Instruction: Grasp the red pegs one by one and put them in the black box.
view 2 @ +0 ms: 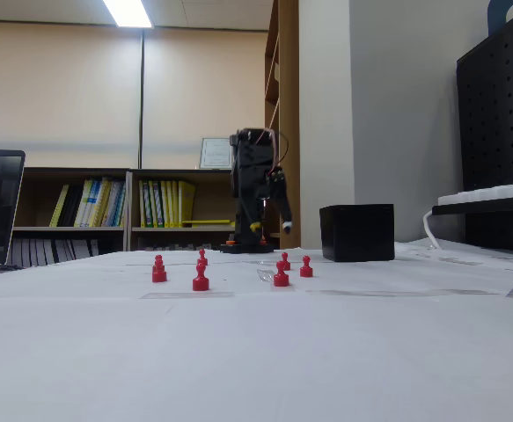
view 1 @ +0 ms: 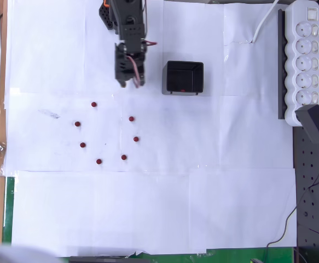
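We find the hand [view 1: 131, 83], grip state indeterminate, hovering left of the black box [view 1: 184, 77], the red pegs [view 1: 94, 104] standing below it on the desk in the overhead view.

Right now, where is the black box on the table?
In the overhead view the black box sits on the white paper in the upper middle, just right of the gripper and above the scattered red pegs.
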Controlling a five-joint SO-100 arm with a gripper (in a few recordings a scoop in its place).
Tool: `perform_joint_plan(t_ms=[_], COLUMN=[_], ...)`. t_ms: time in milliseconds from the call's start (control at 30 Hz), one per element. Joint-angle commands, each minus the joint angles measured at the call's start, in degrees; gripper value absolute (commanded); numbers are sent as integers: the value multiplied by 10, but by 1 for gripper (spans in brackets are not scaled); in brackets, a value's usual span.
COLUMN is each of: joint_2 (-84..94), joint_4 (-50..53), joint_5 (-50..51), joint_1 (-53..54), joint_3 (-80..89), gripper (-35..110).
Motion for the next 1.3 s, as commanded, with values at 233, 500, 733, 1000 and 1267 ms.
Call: perform_joint_plan(t_ms=[233,500,733,1000,1267], joint_2=[76,111,156,256,288], joint_4=[-362,-472,-575,-696,-704], joint_5=[15,-3,-5,-4,-19], joint_1=[98,129,175,184,179], joint_3=[-105,-144,-175,-165,-146], gripper=[20,20,20,20,20])
